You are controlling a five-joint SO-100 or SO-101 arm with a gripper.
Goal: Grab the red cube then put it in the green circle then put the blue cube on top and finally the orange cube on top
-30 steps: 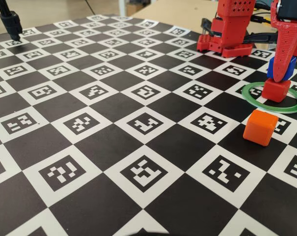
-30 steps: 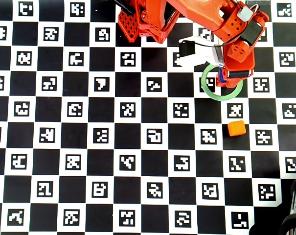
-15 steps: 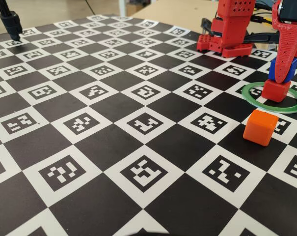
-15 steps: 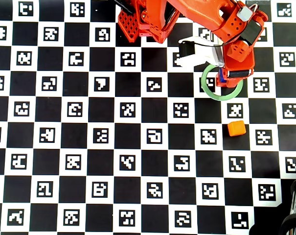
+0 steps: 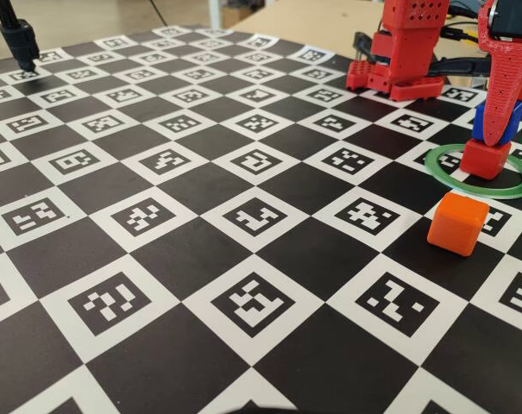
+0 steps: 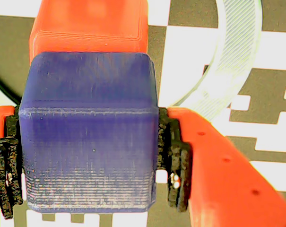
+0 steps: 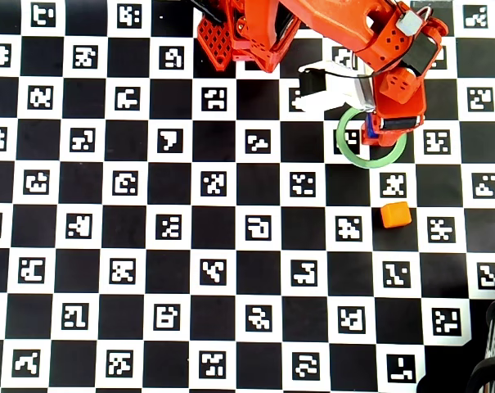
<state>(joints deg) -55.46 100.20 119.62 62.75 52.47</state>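
While the red two-finger gripper stays clamped on the small deep-blue cube, its black pads press the cube's two sides in the wrist view. In the fixed view, the blue cube sits directly above the small matte red cube, apparently touching it, though the seam is hard to see. The red cube stands inside the thin flat green ring on the black-and-white checkered marker board. Nearer the camera, just outside the ring, rests the small bright-orange cube, apart from the others.
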